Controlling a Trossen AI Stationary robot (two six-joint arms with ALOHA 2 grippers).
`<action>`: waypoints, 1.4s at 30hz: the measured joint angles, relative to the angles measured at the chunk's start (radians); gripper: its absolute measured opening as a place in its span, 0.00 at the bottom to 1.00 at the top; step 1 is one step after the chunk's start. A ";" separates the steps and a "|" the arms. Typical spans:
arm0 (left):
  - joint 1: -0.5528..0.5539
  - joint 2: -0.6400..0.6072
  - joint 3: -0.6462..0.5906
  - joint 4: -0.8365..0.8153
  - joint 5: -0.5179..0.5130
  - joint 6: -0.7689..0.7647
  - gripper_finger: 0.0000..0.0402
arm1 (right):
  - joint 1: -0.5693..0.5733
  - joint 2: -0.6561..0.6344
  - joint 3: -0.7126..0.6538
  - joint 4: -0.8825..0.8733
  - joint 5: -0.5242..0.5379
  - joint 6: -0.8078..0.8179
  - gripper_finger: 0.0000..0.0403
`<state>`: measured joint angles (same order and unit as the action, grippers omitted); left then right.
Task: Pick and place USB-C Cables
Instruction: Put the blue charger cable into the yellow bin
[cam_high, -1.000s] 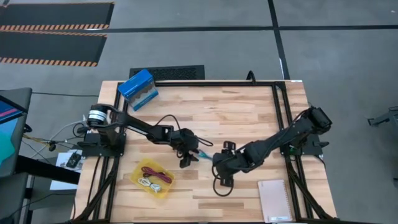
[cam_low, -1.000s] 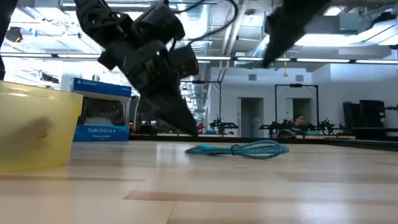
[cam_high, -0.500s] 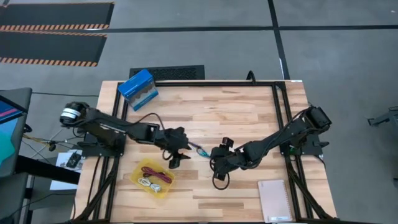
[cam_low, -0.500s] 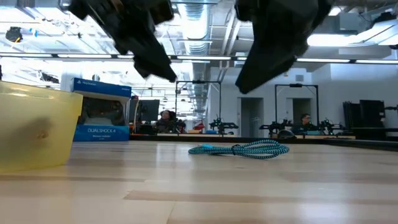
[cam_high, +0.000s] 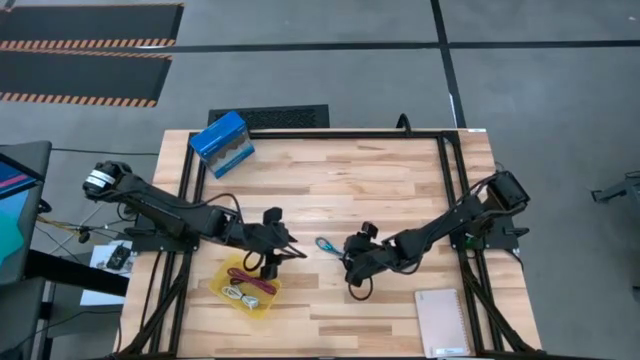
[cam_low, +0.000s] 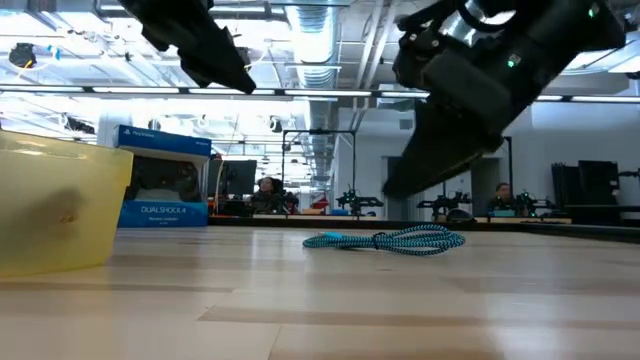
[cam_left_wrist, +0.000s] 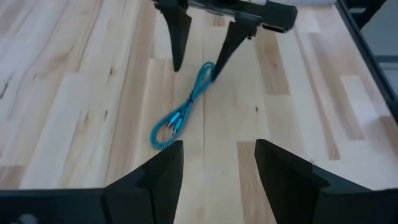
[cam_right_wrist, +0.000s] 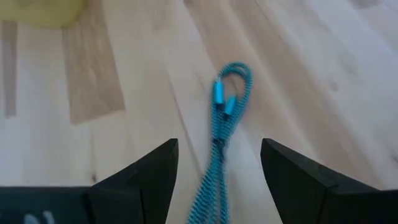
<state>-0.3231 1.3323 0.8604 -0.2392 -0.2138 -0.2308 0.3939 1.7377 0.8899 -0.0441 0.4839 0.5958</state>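
Our left hand (cam_high: 272, 252) hovers with fingers spread wide, holding nothing, high over the desk, just past the back right corner of the translucent yellow plastic tray (cam_high: 222, 277). Right of it, the thin braided teal USB-C cable (cam_high: 326, 245) lies on the pale wooden desk (cam_high: 380, 180). Our right hand (cam_high: 352, 256), also wide and empty, hangs beside the cable.

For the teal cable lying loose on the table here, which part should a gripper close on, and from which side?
Probably the straight doubled middle of the teal cable, taken from straight above with the fingers across its width. It lies flat on the bare table, so no side gives purchase. The open right gripper is already lined up along it; the open left gripper faces it too.
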 joint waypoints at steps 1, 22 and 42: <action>-0.005 0.000 0.000 -0.009 -0.007 0.000 0.47 | -0.004 0.013 -0.006 0.023 0.000 0.001 0.63; -0.018 0.000 0.000 -0.070 -0.046 -0.084 0.47 | -0.005 0.189 -0.037 0.140 0.047 0.078 0.57; -0.049 -0.168 -0.001 -0.030 -0.192 -0.061 0.47 | -0.067 0.083 0.007 0.214 0.130 0.007 0.04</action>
<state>-0.3717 1.1643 0.8598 -0.2689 -0.4061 -0.2918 0.3272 1.8208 0.8971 0.1700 0.6140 0.6032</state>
